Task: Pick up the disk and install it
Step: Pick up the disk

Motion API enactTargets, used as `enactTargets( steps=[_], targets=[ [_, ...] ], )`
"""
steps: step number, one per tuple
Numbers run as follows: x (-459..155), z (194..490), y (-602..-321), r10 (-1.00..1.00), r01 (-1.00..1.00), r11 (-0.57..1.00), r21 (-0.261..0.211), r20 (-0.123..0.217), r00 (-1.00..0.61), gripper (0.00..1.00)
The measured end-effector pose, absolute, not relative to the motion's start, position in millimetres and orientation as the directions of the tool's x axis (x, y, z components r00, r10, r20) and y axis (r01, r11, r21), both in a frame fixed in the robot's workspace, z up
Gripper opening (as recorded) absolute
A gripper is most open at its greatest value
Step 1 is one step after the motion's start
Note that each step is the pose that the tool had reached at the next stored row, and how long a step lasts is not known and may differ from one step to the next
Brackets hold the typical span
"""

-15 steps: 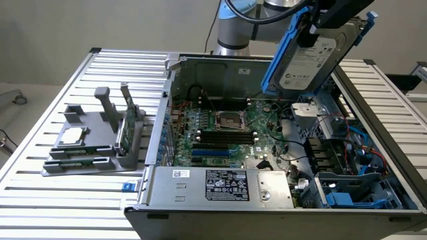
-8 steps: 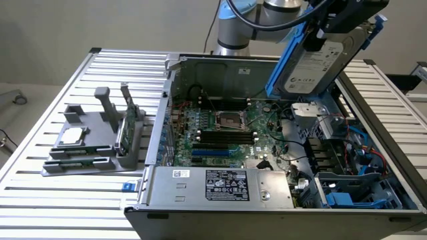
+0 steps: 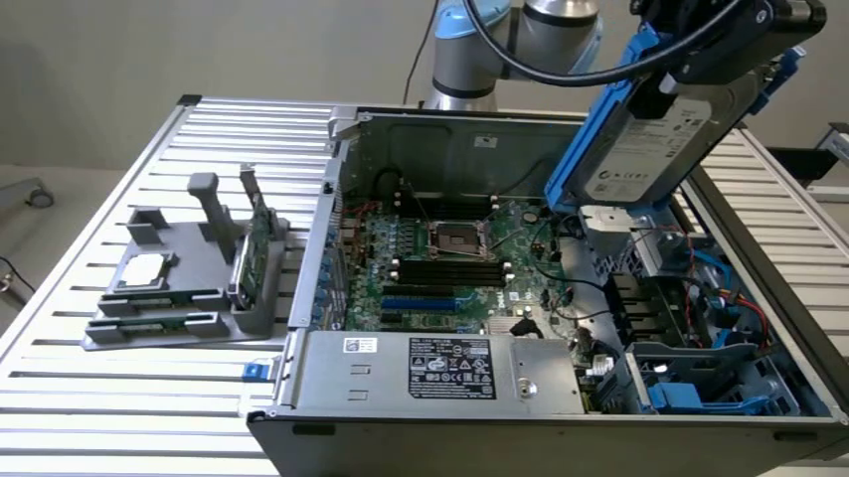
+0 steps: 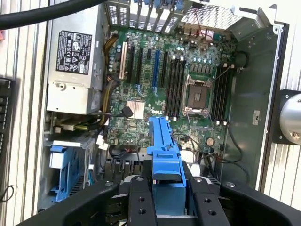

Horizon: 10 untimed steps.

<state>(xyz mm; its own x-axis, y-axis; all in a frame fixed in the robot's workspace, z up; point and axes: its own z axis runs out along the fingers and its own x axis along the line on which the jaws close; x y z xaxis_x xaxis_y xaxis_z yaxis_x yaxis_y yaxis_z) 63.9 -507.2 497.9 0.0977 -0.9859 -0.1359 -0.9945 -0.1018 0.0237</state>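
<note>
The disk (image 3: 650, 139), a silver-grey hard drive with a white label in a blue carrier frame, hangs tilted above the open computer case's (image 3: 451, 134) far side at the exterior view's right. My gripper (image 3: 717, 45) is shut on its upper end. In the wrist view the blue carrier edge (image 4: 164, 150) runs out between my black fingers (image 4: 141, 200), and my gripper (image 4: 170, 195) looks down on the motherboard (image 4: 160, 84). Drive bays with blue plastic parts (image 3: 690, 388) lie in the case's near corner at the exterior view's right, well below the disk.
A grey fixture (image 3: 199, 308) at the exterior view's left holds a square silver chip (image 3: 143, 268) and an upright green circuit stick (image 3: 249, 260). The power supply (image 3: 438, 368) fills the case's near side. Cables (image 3: 584, 298) cross the board. The slatted metal table (image 3: 80, 397) surrounds everything.
</note>
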Motion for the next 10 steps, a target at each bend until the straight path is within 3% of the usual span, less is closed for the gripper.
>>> enactTargets(
  steps=[10],
  targets=[
    [64.9,497.7,-546.9,-0.986,-0.995,-0.101,0.024,-0.136,0.097,0.33]
  ],
)
